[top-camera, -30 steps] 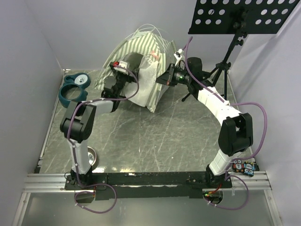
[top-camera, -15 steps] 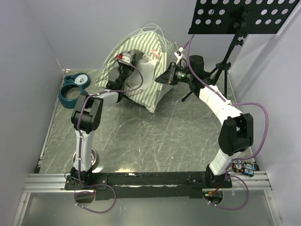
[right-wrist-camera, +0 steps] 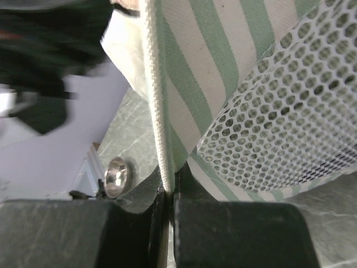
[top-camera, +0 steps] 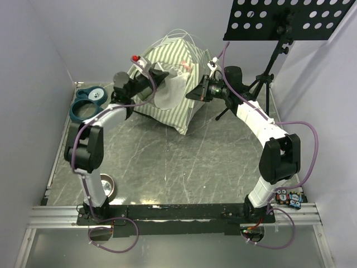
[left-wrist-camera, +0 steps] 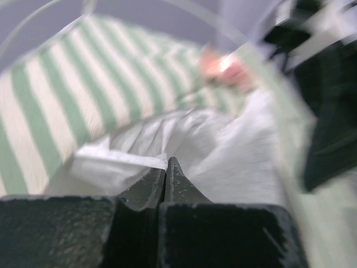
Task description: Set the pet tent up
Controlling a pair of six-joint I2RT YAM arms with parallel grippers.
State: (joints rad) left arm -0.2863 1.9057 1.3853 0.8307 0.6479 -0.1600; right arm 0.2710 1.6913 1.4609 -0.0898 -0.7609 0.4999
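Note:
The pet tent [top-camera: 178, 58], green-and-white striped with thin white poles arching over its top, stands at the back of the table. My left gripper [top-camera: 158, 74] is at the tent's left front, shut with a fold of its white fabric [left-wrist-camera: 120, 162] pinched at the tips [left-wrist-camera: 165, 162]. My right gripper [top-camera: 196, 92] is at the tent's right side, shut on a white corded edge [right-wrist-camera: 158, 111] next to the white mesh panel [right-wrist-camera: 290, 111]; the cord runs down between its jaws [right-wrist-camera: 169, 187]. A small pink tag [top-camera: 184, 66] shows near the tent's top.
A teal ring-shaped object [top-camera: 86, 103] lies at the left edge of the table. A metal bowl [top-camera: 106, 184] sits near the left arm's base, also seen as a metal bowl [right-wrist-camera: 116, 177] from the right wrist. A black music stand [top-camera: 290, 19] and its tripod [top-camera: 262, 84] are at the back right.
The left gripper has gone from open to shut. Its arm rose a little, drawing the white flap with it. The right gripper has kept its hold and barely moved.

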